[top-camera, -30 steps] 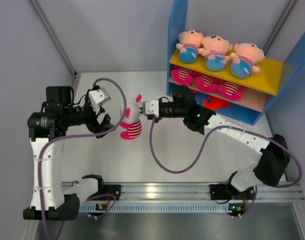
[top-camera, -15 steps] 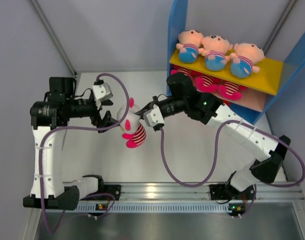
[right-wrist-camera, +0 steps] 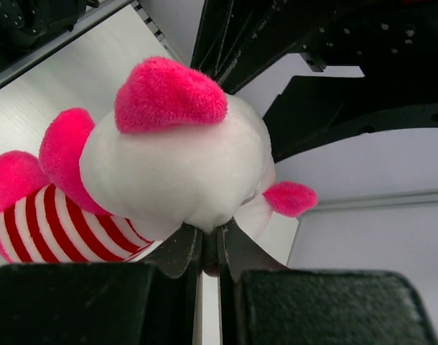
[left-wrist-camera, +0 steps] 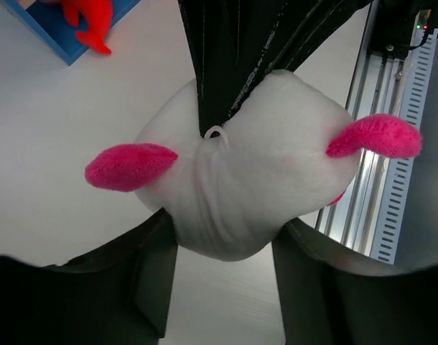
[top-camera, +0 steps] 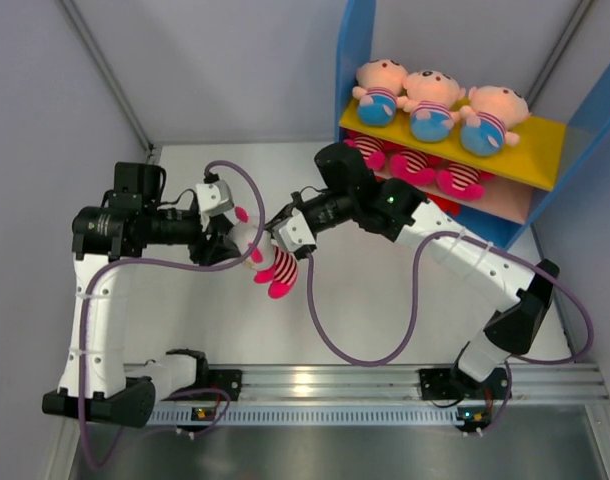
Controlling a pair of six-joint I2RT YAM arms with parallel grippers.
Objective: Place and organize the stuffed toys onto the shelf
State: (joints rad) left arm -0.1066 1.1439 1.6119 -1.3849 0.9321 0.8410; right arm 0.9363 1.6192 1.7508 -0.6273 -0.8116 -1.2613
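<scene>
Handover is what I read as the step in hand: the pink-eared striped doll (top-camera: pixel 268 258) hangs off the surface (top-camera: pixel 385 310) between the two arms, well short of the shelf (top-camera: pixel 353 80).

My right hand (right-wrist-camera: pixel 210 251) is all but closed, pinching a small fold of plush at the doll's head. My left hand (left-wrist-camera: pixel 222 277) stands half open, one finger on each side of the white head and right against it. I cannot tell whether those fingers press in yet or only bracket it.

On the shelf, three peach dolls (top-camera: pixel 432 100) sit on the yellow top board, striped dolls (top-camera: pixel 415 165) lie on the tan middle board, and a red fish (left-wrist-camera: pixel 93 21) rests on the blue base.

Next, I judge, the left hand must close firmly on the head before the right lets go. The head is soft and round, so a light squeeze could let it slip. After that the doll belongs with its kind on the middle board, which means a long carry back to the right.

Against a second ago, the doll has come left and a little higher and tipped its feet toward me. The left hand stood apart then and now surrounds the head. The right arm has reached further across.
</scene>
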